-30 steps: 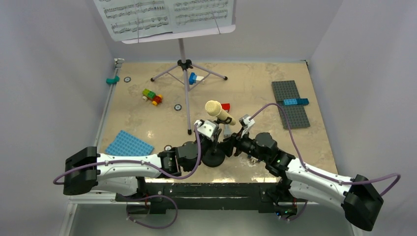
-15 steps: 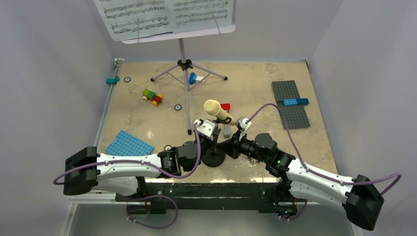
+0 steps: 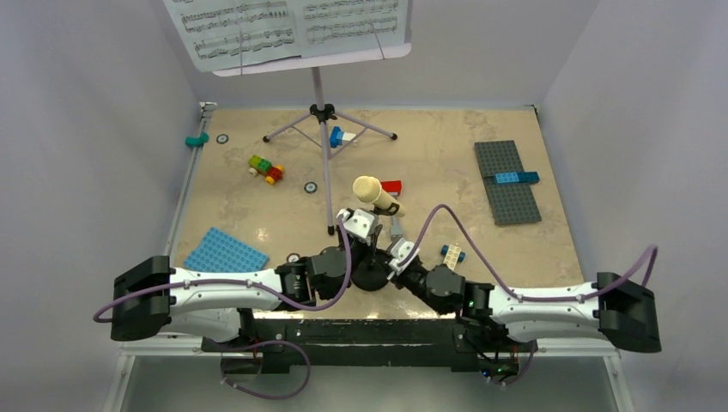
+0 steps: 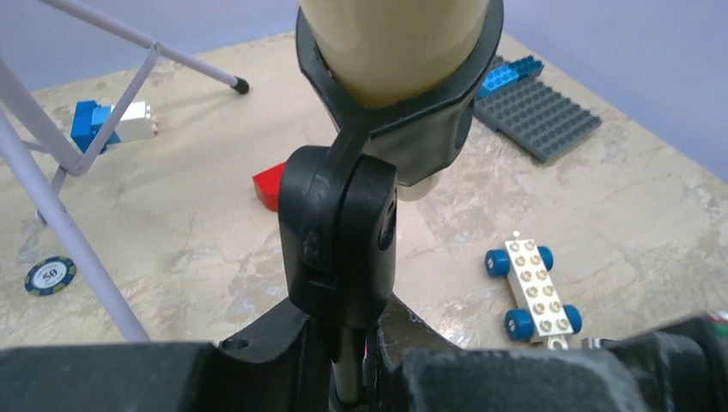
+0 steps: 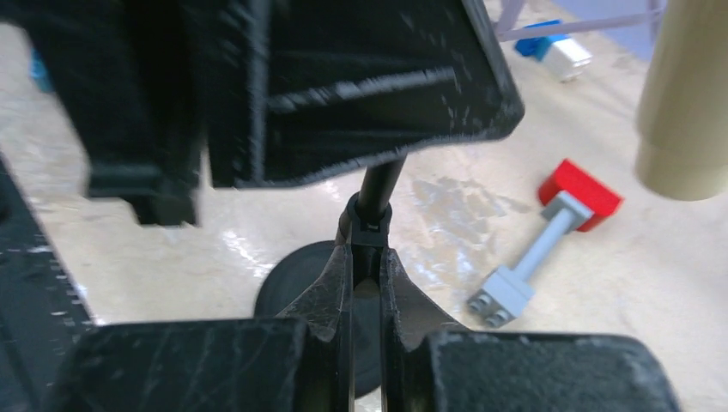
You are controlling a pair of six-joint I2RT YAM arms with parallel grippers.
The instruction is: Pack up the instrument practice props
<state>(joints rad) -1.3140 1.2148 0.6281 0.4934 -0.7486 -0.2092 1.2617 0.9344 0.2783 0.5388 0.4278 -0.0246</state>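
Clamped with the left gripper [image 4: 348,343] on the pole of the black mic stand [image 4: 339,232], directly beneath its swivel joint; cream-yellow microphone [image 4: 395,51] seated in the clip just above and ahead of the fingers. Pinched with the right gripper [image 5: 365,275] on the same pole lower down, at the collar well above the round base [image 5: 288,292]. Avoid opposed pulls between grips: likely to bend the pole. Avoid tilting: may tip the microphone out of the clip.

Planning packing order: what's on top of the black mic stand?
A cream-yellow microphone, tilted, held in the clip of the mic stand. The clip covers a band of its body.
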